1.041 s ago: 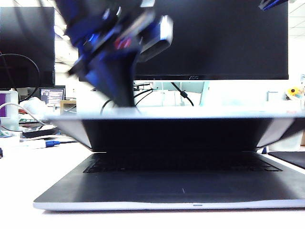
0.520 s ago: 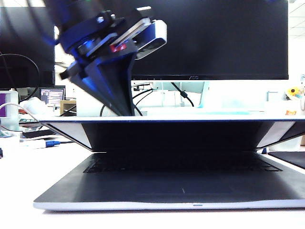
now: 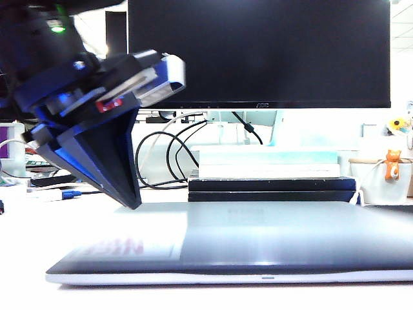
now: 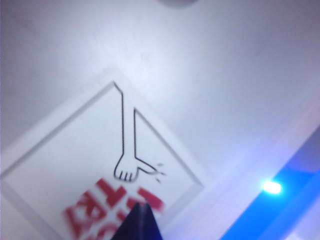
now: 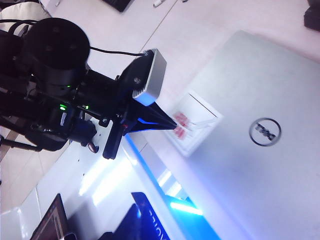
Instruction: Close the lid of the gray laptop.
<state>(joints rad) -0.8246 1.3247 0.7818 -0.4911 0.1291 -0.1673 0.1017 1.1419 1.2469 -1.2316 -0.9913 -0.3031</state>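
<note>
Table (image 3: 26,245): white, carrying the gray laptop at the front.
Monitor (image 3: 258,51): large and black, standing behind the laptop, with a stack of books (image 3: 268,177) below its lower edge.
Gray laptop (image 3: 226,274): lies flat on the table, its silver front edge facing the exterior camera.
Lid (image 3: 271,232): down flat on the laptop's base, silver-gray outside up; the round Dell logo (image 5: 264,131) shows in the right wrist view.
Sticker (image 4: 100,165): white, with a drawn hand and red letters, on the lid near its left corner.
Left gripper (image 3: 132,203): dark blue, its tip just over the lid's left front part, at the sticker; jaws come to one point, together.
Right gripper: high above the laptop, looking down on the lid; I cannot tell how its jaws stand.
</note>
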